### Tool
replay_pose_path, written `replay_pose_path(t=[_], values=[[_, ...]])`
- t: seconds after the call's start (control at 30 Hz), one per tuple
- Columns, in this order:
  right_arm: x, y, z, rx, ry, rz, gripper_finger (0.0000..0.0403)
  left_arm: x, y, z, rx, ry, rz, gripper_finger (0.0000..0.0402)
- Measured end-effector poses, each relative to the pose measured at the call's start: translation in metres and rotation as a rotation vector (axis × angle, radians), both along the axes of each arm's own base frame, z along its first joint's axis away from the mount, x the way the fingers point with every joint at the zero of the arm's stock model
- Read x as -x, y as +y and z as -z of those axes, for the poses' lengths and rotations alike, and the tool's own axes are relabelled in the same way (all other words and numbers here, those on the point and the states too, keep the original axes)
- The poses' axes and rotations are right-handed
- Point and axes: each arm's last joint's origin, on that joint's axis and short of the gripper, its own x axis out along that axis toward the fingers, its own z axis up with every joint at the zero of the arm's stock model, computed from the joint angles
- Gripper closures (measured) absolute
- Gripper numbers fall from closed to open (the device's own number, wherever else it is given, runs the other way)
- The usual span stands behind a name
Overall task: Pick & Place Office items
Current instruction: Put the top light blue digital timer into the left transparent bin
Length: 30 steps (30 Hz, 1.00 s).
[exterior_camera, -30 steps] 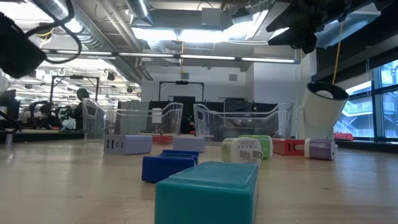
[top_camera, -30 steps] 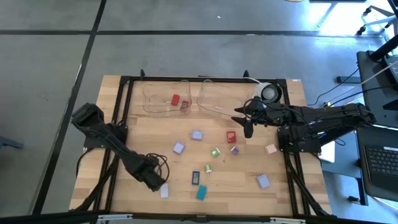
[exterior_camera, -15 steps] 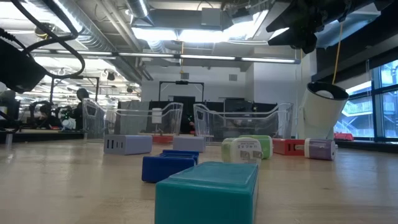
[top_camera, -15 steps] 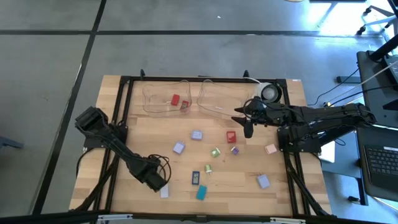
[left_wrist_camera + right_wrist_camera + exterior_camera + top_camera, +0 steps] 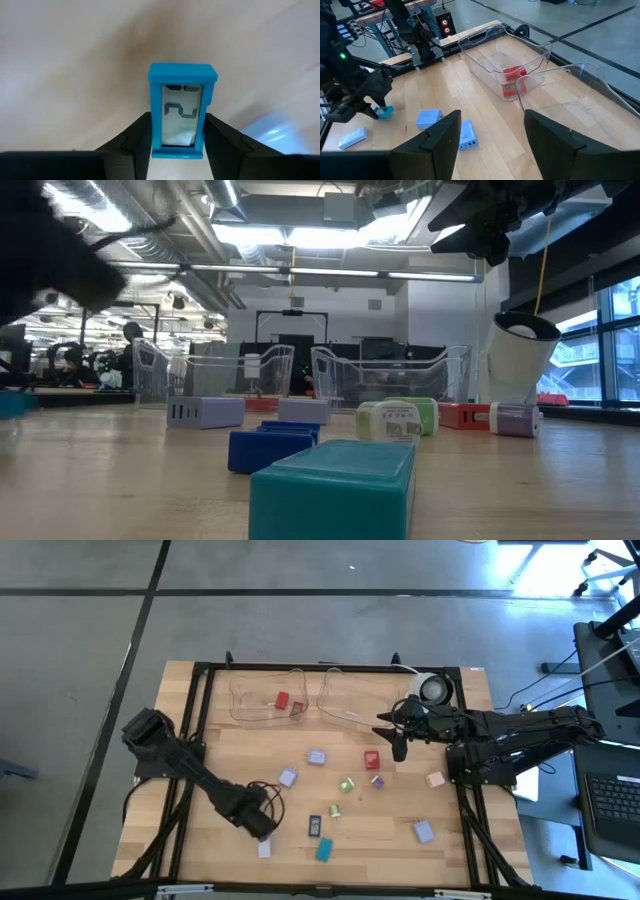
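Observation:
My left gripper (image 5: 260, 822) is low over the table's near-left part, shut on a bright blue piece with a small display (image 5: 182, 110); the right wrist view shows that piece (image 5: 384, 111) too. My right gripper (image 5: 398, 740) hangs open above the table beside the right clear tray (image 5: 345, 698). Two red pieces (image 5: 288, 703) lie in the left clear tray (image 5: 250, 700). On the wood lie lilac (image 5: 317, 756), red (image 5: 372, 759), green (image 5: 347, 785), pink (image 5: 434, 779), dark blue (image 5: 314, 826), teal (image 5: 324, 849) and white (image 5: 264, 848) pieces. My left gripper pinches the blue piece by its two long sides (image 5: 155, 135), near one end, one finger (image 5: 137, 137) on each side. The piece lies across the fingers, display toward the camera. The fingers point almost straight down. Whether it clears the wood I cannot tell.
A round white container stands at the far-right corner, close behind my right gripper. Black frame rails (image 5: 190, 740) run along the table's edges. Bare wood lies between the trays and the scattered pieces. A lilac piece (image 5: 423, 831) sits near the near-right corner.
My left gripper has moved a little toward the table's right and far edges, away from the white piece, carrying the blue piece along; its arm has swung with it. My right arm has kept still.

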Motion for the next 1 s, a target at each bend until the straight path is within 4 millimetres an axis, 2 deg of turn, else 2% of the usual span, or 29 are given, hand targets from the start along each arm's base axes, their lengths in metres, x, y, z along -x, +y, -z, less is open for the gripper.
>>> replay_pose_path(t=[0.2,0.43,0.63,0.8,1.0], values=[[0.0,0.0,0.0,-0.002,-0.001,0.001,0.0182,-0.034,0.032,-0.041,-0.252,-0.282,0.042,0.0251],[0.0,0.0,0.0,-0.004,-0.001,0.002,0.0182,-0.074,0.092,-0.104,-0.539,-0.539,-0.043,0.0255],[0.0,0.0,0.0,-0.056,-0.016,0.022,0.0182,-0.106,0.124,-0.153,-0.693,-0.81,0.114,0.0254],[0.0,0.0,0.0,-0.11,-0.032,0.044,0.0182,-0.12,0.135,-0.176,-0.761,-1.023,0.263,0.0253],[0.0,0.0,0.0,-0.126,-0.035,0.047,0.0182,-0.124,0.148,-0.187,-0.846,-1.097,0.285,0.0253]])
